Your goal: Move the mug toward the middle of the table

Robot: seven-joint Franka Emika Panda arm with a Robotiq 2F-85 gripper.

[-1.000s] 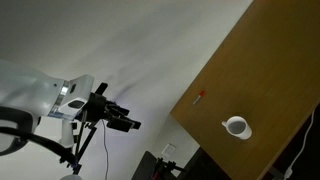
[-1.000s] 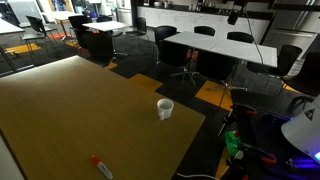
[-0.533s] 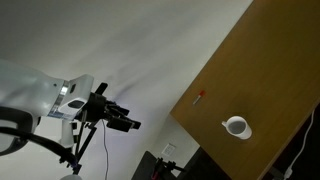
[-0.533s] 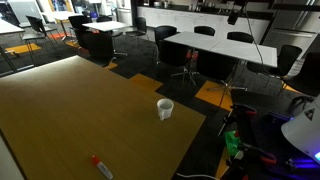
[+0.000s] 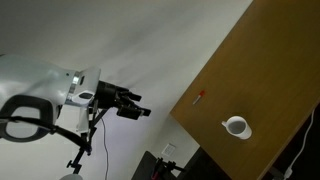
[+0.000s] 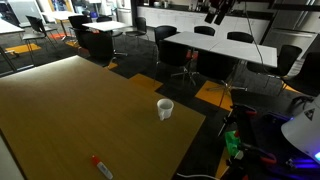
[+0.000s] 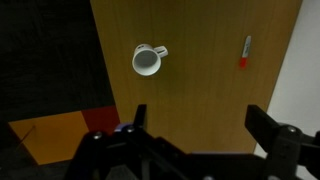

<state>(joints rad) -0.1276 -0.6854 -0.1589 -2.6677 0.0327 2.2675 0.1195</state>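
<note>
The small white mug [image 5: 236,126] stands upright near a corner of the brown wooden table [image 5: 260,70]; it shows in both exterior views [image 6: 165,108]. In the wrist view the mug [image 7: 147,61] lies far below, handle to the right, on the table [image 7: 200,90]. My gripper [image 7: 200,120] is open and empty, high above the table and well away from the mug. It shows off the table's side in an exterior view [image 5: 137,104] and at the top edge in an exterior view [image 6: 217,12].
A small red-orange marker [image 5: 199,97] lies near the table edge, apart from the mug; it also shows in an exterior view [image 6: 101,165] and the wrist view [image 7: 246,52]. Office tables and chairs [image 6: 215,45] stand beyond the table. Orange and dark carpet [image 7: 50,135] lies beside it.
The arm has swung: the gripper moved up and toward the table in an exterior view and now enters the top of the other. The mug and marker have not moved.
</note>
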